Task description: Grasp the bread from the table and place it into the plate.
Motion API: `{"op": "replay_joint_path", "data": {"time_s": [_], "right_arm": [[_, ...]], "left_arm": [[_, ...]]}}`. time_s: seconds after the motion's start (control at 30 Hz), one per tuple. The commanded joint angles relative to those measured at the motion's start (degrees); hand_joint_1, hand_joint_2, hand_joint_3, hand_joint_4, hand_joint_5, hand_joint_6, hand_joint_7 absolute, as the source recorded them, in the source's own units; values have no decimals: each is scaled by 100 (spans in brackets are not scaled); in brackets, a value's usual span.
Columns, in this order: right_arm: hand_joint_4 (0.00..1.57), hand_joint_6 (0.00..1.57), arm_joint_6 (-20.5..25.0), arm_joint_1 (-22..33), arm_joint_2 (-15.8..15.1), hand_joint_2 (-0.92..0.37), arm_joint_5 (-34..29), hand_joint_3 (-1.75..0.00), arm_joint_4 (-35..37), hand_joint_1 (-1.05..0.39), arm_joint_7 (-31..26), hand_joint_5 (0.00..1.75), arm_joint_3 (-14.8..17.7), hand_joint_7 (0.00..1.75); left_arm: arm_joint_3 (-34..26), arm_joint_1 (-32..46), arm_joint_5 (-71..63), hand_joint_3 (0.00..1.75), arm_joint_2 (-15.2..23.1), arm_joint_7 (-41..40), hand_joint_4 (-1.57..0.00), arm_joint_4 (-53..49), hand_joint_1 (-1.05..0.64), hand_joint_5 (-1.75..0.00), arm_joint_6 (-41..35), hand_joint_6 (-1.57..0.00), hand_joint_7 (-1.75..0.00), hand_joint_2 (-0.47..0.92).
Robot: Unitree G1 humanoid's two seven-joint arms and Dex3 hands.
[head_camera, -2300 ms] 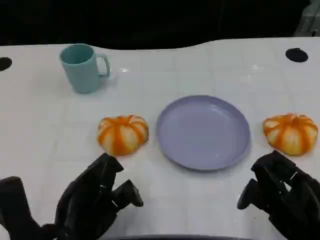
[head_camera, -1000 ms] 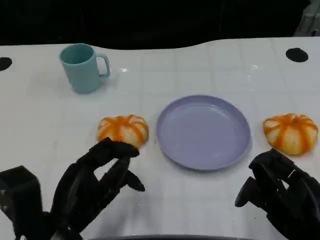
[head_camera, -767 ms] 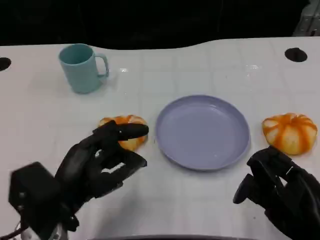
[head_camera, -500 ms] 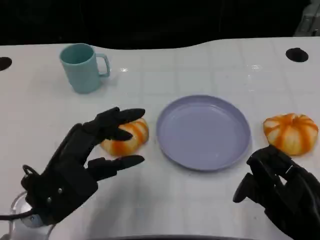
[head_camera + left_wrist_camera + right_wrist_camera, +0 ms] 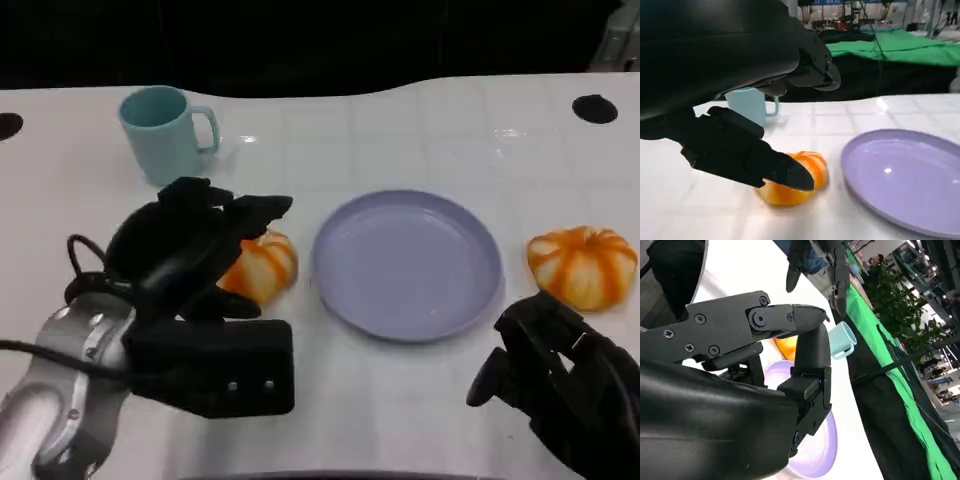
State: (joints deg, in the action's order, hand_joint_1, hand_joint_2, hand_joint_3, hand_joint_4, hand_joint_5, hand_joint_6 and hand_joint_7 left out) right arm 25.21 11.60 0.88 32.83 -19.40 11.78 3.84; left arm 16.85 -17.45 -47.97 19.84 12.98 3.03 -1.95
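**Desk:** Where is your left hand against the plate?

**Field:** You have it spread wide over the bread just left of the plate, upper fingers arched above the roll, lower ones low at its near side. In the left wrist view a fingertip overlaps the bread; you cannot tell whether it touches. Nothing is held.

**Desk:** And your right hand?

**Field:** Fingers curled in on nothing, at the near edge right of the plate. A second bread lies on the white table to the plate's right, just beyond that hand.

**Desk:** The surroundings?

**Field:** A teal mug stands far-left of the plate. Beyond the table edge you see black drape, and green cloth in the left wrist view.

**Desk:** What changed?

**Field:** Half a second ago your left hand sat nearer you, fingers already stretched across the bread; it has since advanced farther. Your right hand, both breads, the plate and the mug have not moved.
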Motion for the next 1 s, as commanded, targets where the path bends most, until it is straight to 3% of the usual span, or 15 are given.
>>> {"op": "replay_joint_path", "data": {"time_s": [0.03,0.47,0.63,0.77,1.0], "right_arm": [[64,47,-44,28,-37,-92,8,-28,-36,-52,9,175,47,163],[65,49,-85,100,-50,-92,21,-26,-71,-53,72,175,34,160],[64,49,-82,106,-51,-92,27,-26,-77,-53,78,175,36,160],[64,50,-75,153,-50,-91,45,-25,-100,-54,82,175,43,159],[64,51,-93,181,-54,-92,34,-25,-103,-53,107,175,45,160]], "left_arm": [[306,-341,-391,0,44,290,0,-278,-37,-38,-405,-30,0,75],[986,-1480,-444,0,-420,243,-1,-2367,-27,-25,-874,-26,0,69],[1053,-1617,-368,0,-464,125,-1,-2653,-26,-25,-845,-26,0,69],[1186,-2322,-197,1,-928,-521,0,-4480,-31,-20,-598,-22,0,71],[1358,-3044,37,1,-1152,-1323,0,-6244,-33,-12,120,-19,0,75]]}}
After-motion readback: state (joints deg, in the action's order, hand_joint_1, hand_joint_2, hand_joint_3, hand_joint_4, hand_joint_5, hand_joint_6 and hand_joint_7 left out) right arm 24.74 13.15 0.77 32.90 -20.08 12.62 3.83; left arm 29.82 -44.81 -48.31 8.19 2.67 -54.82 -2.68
